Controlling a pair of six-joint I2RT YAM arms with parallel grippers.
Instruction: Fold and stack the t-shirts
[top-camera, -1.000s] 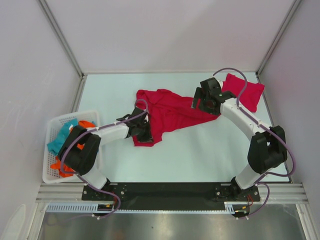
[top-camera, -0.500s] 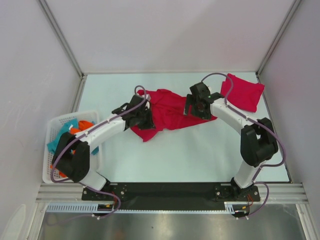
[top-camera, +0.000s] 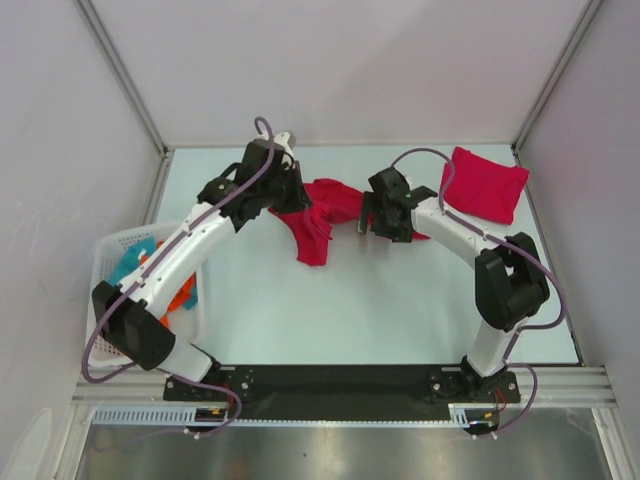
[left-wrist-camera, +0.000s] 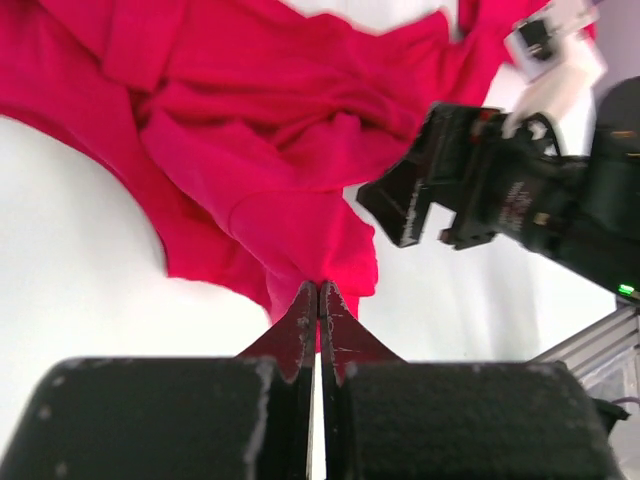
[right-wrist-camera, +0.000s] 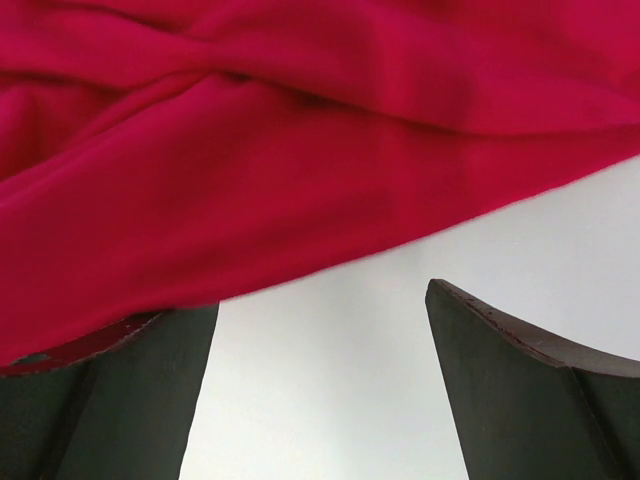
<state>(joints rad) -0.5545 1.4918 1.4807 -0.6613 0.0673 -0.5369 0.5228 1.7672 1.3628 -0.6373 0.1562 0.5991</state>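
Observation:
A crumpled crimson t-shirt (top-camera: 322, 212) hangs and trails across the far middle of the table (top-camera: 400, 300). My left gripper (top-camera: 283, 203) is shut on its left edge; in the left wrist view the jaws (left-wrist-camera: 318, 290) pinch a point of the cloth (left-wrist-camera: 250, 130). At the shirt's right end my right gripper (top-camera: 368, 220) stands open. In the right wrist view the t-shirt (right-wrist-camera: 300, 150) drapes over the left fingertip (right-wrist-camera: 130, 380) of that gripper (right-wrist-camera: 310, 320), with bare table between the fingers. A second t-shirt (top-camera: 486, 185) lies folded at the back right.
A white basket (top-camera: 104, 262) with teal and orange clothes sits at the left edge of the table, beside the left arm. Enclosure walls and metal posts surround the table. The right arm's elbow (top-camera: 510, 290) rises near the right side.
My left arm has lifted up and toward the far side with the shirt edge in its grip, pulling the shirt into a bunch. The right gripper has slid left, still open.

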